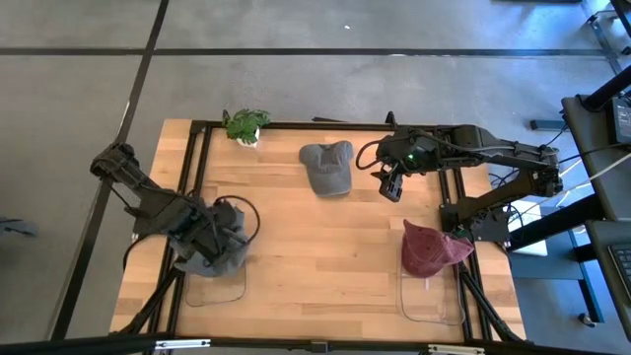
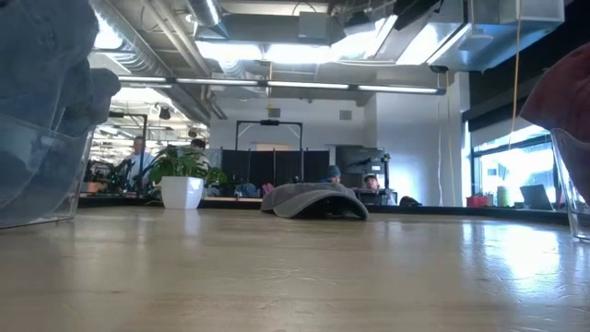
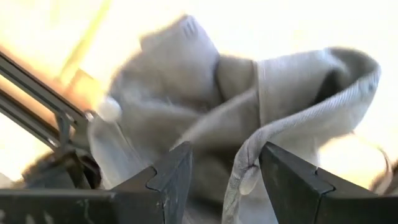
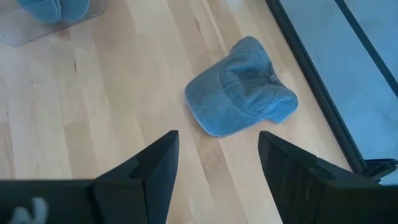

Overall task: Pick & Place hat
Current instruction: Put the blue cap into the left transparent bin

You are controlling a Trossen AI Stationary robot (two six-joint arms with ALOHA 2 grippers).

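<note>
A grey-blue cap (image 1: 327, 168) lies flat on the wooden table near its far edge; it also shows in the low view (image 2: 313, 200) and the right wrist view (image 4: 239, 87). My right gripper (image 1: 392, 185) (image 4: 217, 168) hovers open just to the right of it, touching nothing. My left gripper (image 1: 225, 245) (image 3: 227, 180) is open over a second grey hat (image 1: 212, 260) (image 3: 186, 93) that sits on a clear stand (image 1: 212, 291) (image 2: 37, 184) at the near left. A fold of that hat runs between its fingers. My left gripper comes at the grey hat from above, pointing almost straight down. A hemmed edge of the cloth (image 3: 245, 165) runs between the two spread fingers. Whether either finger touches it, I cannot tell. The hat rests crumpled on the clear stand.
A maroon hat (image 1: 431, 248) (image 2: 562, 88) sits on a second clear stand (image 1: 429, 301) at the near right. A small potted plant (image 1: 245, 126) (image 2: 184, 175) stands at the far left edge. Black frame rails run along the table's sides. Bare wood lies in the middle.
</note>
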